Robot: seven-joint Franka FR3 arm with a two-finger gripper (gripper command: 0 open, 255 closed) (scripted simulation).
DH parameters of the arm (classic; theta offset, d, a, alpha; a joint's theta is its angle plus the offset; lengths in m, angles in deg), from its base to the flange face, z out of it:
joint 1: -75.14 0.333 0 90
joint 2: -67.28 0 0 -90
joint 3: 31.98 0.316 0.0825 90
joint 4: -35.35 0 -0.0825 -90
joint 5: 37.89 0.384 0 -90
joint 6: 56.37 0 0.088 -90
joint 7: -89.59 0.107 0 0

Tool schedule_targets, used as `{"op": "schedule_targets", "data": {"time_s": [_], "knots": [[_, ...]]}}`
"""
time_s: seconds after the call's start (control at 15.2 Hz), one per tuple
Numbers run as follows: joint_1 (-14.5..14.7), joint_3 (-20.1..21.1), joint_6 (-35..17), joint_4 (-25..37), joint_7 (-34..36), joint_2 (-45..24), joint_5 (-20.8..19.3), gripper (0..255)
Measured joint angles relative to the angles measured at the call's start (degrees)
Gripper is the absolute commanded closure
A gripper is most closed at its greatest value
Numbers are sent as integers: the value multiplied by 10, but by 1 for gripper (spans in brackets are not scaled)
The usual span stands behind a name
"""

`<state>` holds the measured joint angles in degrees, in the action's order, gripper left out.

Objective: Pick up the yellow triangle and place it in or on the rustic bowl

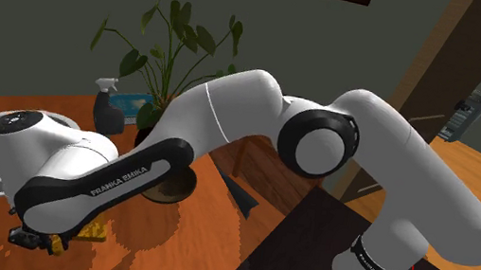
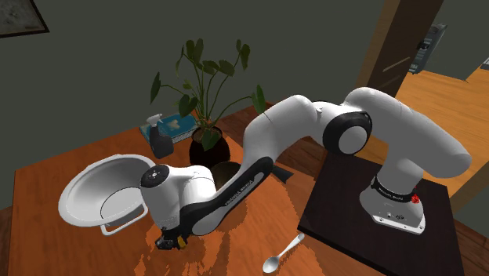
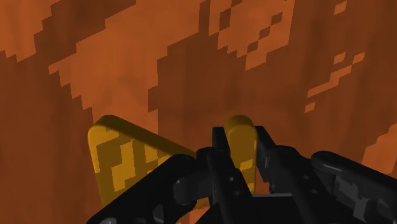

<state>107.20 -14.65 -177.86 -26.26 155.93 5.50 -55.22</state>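
The tool (image 3: 242, 145) gripped the yellow triangle (image 3: 121, 159) on the counter (image 3: 191, 57). The step required a straight, firm lift before moving toward the dark bowl (image 1: 179, 186).

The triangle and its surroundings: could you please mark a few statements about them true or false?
1. The end effector clasps part of the triangle between its fingers. True.
2. The triangle lies in the dark bowl. False: it is at the end effector, low by the table, apart from the bowl.
3. The spoon lies in the white basin. False: it lies on the table beside the stand.
4. A plant stands on the table. True.
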Motion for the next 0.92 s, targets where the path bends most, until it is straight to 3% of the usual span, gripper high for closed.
{"op": "schedule_targets", "data": {"time_s": [0.92], "knots": [[-8,12,56,-10,-3,66,11,255]]}}
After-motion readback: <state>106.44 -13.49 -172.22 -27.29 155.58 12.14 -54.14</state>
